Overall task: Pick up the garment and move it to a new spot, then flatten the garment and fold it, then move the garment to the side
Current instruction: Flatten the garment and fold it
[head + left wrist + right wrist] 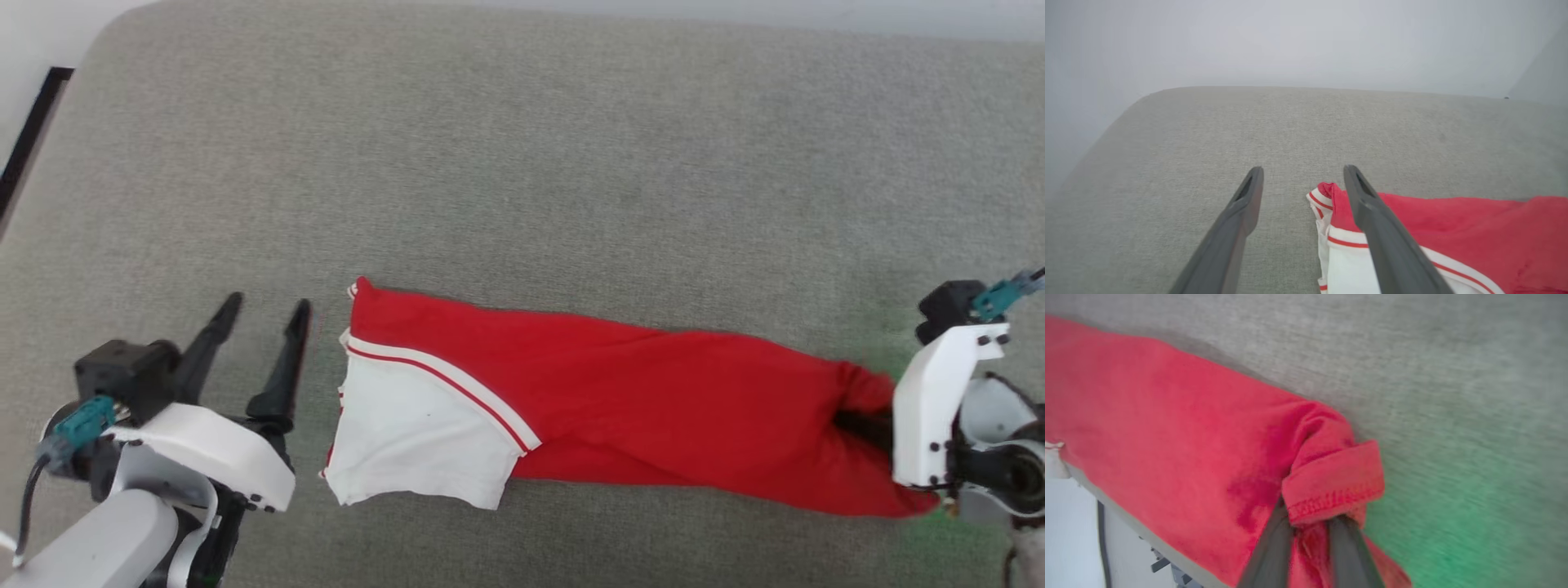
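The garment (pixel 637 392), a red T-shirt, lies folded into a long band across the grey cushioned surface (pixel 522 163), with a white sleeve (pixel 416 433) at its left end. My left gripper (pixel 269 304) stands open just left of that sleeve, with nothing between its fingers. In the left wrist view, the left gripper (pixel 1303 169) points past the striped corner of the garment (pixel 1474 228). My right gripper (pixel 861 425) is at the garment's right end. The right wrist view shows the right gripper (pixel 1310 526) shut on a bunched red hem of the garment (pixel 1188 437).
The grey surface has a rounded far-left corner, with a dark strip (pixel 28 139) and pale floor beyond it. A green glow (pixel 939 531) tints the surface near my right wrist. Wide bare surface lies beyond the garment.
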Robot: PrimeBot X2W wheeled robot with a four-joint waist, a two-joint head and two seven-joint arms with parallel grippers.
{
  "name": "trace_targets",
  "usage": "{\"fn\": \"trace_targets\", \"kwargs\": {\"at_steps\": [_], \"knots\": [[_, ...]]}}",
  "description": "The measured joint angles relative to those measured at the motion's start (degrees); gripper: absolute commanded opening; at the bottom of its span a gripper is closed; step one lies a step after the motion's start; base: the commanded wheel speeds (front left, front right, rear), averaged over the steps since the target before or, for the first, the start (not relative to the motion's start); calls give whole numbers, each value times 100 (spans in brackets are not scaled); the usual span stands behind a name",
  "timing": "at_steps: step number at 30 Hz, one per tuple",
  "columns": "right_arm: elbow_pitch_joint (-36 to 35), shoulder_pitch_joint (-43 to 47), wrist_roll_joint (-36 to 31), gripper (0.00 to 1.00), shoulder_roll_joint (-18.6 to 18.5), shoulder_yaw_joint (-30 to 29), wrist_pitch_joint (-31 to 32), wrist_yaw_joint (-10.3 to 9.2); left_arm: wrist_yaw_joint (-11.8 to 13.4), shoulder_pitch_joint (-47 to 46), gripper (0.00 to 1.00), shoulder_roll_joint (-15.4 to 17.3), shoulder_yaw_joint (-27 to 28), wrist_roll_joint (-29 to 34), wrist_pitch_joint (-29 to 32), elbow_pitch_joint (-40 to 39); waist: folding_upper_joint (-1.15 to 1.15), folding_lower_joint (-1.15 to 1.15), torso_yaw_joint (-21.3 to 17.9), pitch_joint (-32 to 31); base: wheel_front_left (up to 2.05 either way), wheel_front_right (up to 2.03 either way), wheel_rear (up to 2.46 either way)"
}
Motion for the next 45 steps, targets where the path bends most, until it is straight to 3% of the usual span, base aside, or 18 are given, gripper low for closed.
{"fn": "trace_targets", "kwargs": {"at_steps": [5,9,14,19,20,31,37,45], "knots": [[-41,51,479,0,114,-99,1,12,-14,494,100,-321,421,301,-112,14,0,0,48,-124,0,0,0],[-110,199,567,0,-18,-427,16,30,-130,1009,100,-700,1161,694,-114,-79,0,0,51,-230,0,0,0],[-60,328,460,0,-242,-1028,-7,30,-489,1662,100,-1262,2011,1133,-115,-142,0,0,-9,-323,0,0,0],[154,357,277,0,-497,-1630,-34,30,-855,2026,100,-1674,2495,1506,-119,-100,0,0,-60,-365,0,0,0],[304,346,181,0,-655,-1875,-62,30,-1040,2160,100,-1837,2728,1706,-119,-62,0,0,-88,-369,0,0,0],[1010,-54,-409,0,-1003,-2212,-130,30,-1824,2481,100,-2707,3545,2276,-120,349,0,0,-225,-442,0,0,0],[126,205,44,0,-860,-1915,165,30,-2064,2501,100,-3067,3852,2481,-119,587,0,0,-284,-520,0,0,0],[-1404,700,267,0,-210,-1278,342,29,-2323,2485,100,-3317,4028,2717,-119,719,0,0,-182,-563,0,0,0]]}}
